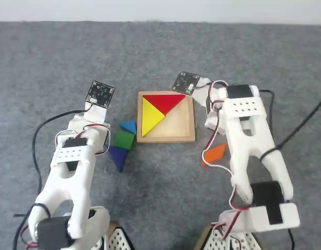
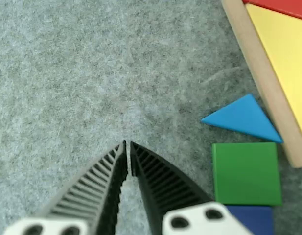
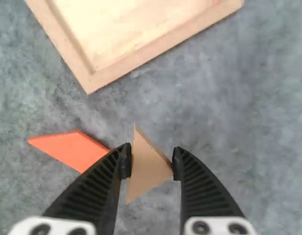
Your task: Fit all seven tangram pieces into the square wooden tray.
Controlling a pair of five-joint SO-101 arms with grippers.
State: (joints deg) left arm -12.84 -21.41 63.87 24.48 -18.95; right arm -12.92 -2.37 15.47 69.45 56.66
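Two of seven pieces are home: from above, the red triangle [image 1: 164, 100] fills the 12 o'clock side of the square wooden tray [image 1: 166, 139] and the yellow triangle [image 1: 151, 115] its 9 o'clock side, leaving bare wood toward 3 and 6. On the grey surface [image 1: 165, 198] off the tray's 9 o'clock edge wait the blue triangle [image 1: 128, 126], green square [image 1: 124, 139] and dark blue piece [image 1: 117, 156]. The orange parallelogram [image 1: 215, 153] lies at 4 o'clock. At the left wrist, the left claw [image 2: 127, 143] is clenched on nothing, near that trio, which sits packed tight and looks awkward to pick apart. At the right wrist, the right claw [image 3: 151, 149] grasps a tan triangle [image 3: 146, 171] just beside the parallelogram, clear of the tray's corner. By this count five pieces remain.
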